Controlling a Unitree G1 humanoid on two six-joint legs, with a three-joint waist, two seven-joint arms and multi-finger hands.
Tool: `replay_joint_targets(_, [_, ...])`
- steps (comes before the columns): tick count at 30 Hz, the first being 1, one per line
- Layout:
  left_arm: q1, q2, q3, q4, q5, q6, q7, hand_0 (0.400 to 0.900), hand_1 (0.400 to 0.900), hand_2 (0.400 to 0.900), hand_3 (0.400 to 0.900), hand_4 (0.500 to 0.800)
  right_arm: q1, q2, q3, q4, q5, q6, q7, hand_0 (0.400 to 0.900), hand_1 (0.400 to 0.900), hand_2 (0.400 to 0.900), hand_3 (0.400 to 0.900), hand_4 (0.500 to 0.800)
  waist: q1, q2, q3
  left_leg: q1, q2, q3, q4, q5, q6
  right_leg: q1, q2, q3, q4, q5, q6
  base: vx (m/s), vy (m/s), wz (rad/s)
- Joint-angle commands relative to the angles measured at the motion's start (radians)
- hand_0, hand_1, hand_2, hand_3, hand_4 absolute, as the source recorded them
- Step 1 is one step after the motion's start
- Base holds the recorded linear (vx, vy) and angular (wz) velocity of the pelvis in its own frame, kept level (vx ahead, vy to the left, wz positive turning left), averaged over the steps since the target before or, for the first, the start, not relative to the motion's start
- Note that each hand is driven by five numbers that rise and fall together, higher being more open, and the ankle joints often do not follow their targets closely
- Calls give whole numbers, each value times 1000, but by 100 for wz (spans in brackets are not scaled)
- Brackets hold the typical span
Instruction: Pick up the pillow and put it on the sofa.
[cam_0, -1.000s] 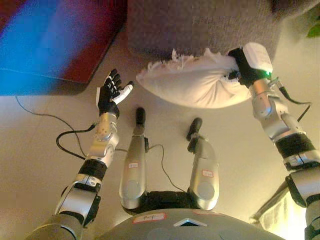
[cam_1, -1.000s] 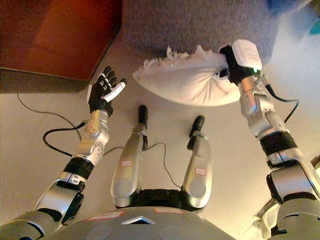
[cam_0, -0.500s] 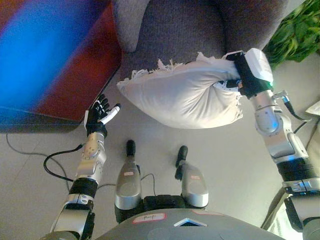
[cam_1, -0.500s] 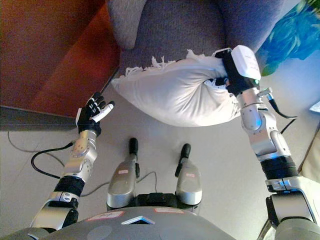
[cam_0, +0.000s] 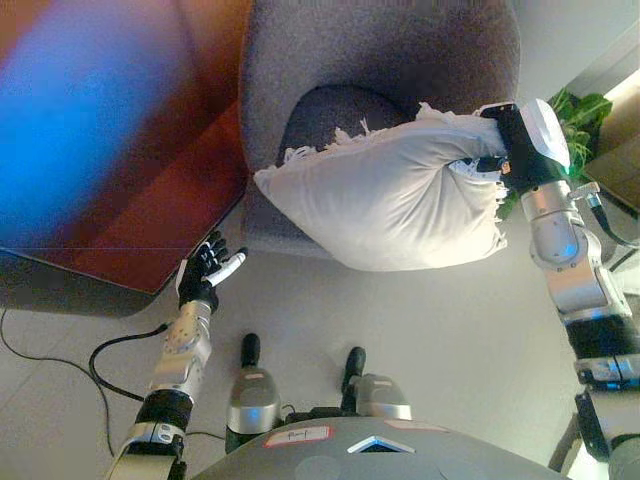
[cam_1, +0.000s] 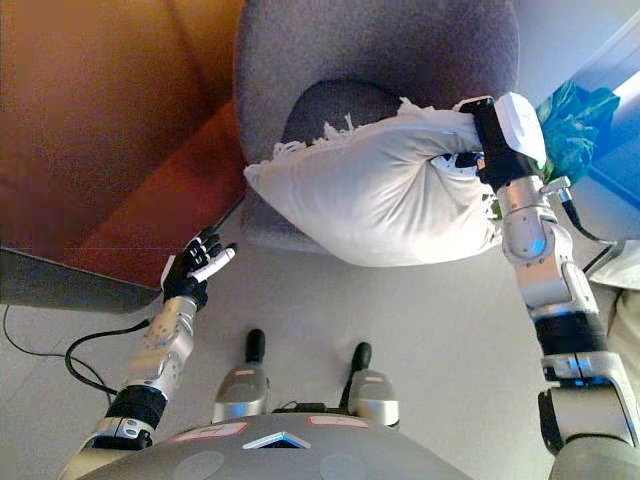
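A white fringed pillow (cam_0: 385, 200) hangs in the air over the front edge of the grey sofa (cam_0: 380, 60). My right hand (cam_0: 495, 150) is shut on the pillow's right end, bunching the cloth. The sofa's dark seat cushion (cam_1: 335, 110) shows just behind the pillow. My left hand (cam_0: 205, 278) is open at the lower left, low over the floor and well away from the pillow, holding nothing.
A reddish-brown wooden cabinet (cam_1: 110, 150) stands left of the sofa. A green plant (cam_0: 580, 110) sits to the right of the sofa, behind my right arm. Pale floor (cam_1: 400, 300) lies in front of the sofa.
The camera has risen, so more of the sofa now shows. My right hand has carried the pillow higher and forward over the seat's front. The left hand stays open and low.
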Motion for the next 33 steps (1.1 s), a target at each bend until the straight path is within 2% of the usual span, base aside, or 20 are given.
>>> replay_joint_targets(1, [-13,66,-31,-65,-14,-56,-23,900,900,900,900,800,-342,-142,63,90,103,-22,-73,400,400,400,400,500,30,4,-99,-19,35,37,16,-24,-29,-7,-44,-1,51,21,66,50,-45,15])
replay_joint_targets(3, [-2,70,-29,-70,-32,-58,-28,900,900,900,900,800,-444,-152,134,191,105,-11,-71,400,400,400,400,500,40,15,-91,-25,37,31,11,-16,-34,-7,-45,-11,45,22,64,53,-39,15])
replay_joint_targets(9, [-9,110,-70,-99,-71,-71,-43,900,900,900,900,800,-777,-135,335,529,90,15,-124,400,400,400,400,500,83,45,-51,-86,30,3,8,9,-35,-43,-45,-19,28,36,62,3,-36,12])
replay_joint_targets(10, [-17,117,-83,-108,-75,-76,-47,900,900,900,900,800,-821,-132,356,590,89,20,-137,590,590,590,590,614,92,51,-45,-101,30,-5,5,16,-37,-53,-44,-25,21,41,62,-49,-47,22])
replay_joint_targets(11, [-26,122,-96,-115,-83,-79,-49,900,900,900,900,800,-868,-128,376,648,95,23,-155,900,900,900,900,800,102,57,-40,-120,29,-14,2,25,-40,-63,-44,-30,11,48,62,-38,-33,24])
replay_joint_targets(16, [-55,121,-129,-106,-92,-78,-53,900,900,900,900,800,-944,-123,398,772,140,36,-181,900,900,900,900,800,125,63,-43,-135,24,-40,-3,29,-39,-61,-40,-46,-6,47,64,50,-12,13])
replay_joint_targets(21, [-66,123,-135,-95,-86,-74,-49,900,900,900,900,800,-948,-129,400,761,151,42,-191,900,900,900,900,800,125,52,-58,-117,19,-47,-2,18,-36,-30,-40,-56,-7,37,65,54,2,7])
replay_joint_targets(27, [-69,117,-127,-66,-77,-66,-56,900,900,900,900,800,-875,-115,347,611,147,40,-197,900,900,900,900,800,104,38,-79,-70,14,-23,8,-18,-21,-1,-50,-36,-6,33,68,33,35,-15])
replay_joint_targets(33, [-50,94,-88,-57,-59,-58,-58,900,900,900,900,800,-624,-74,189,337,140,20,-172,900,900,900,900,800,64,34,-103,-15,10,22,32,-60,-2,15,-63,9,3,31,69,13,54,-31])
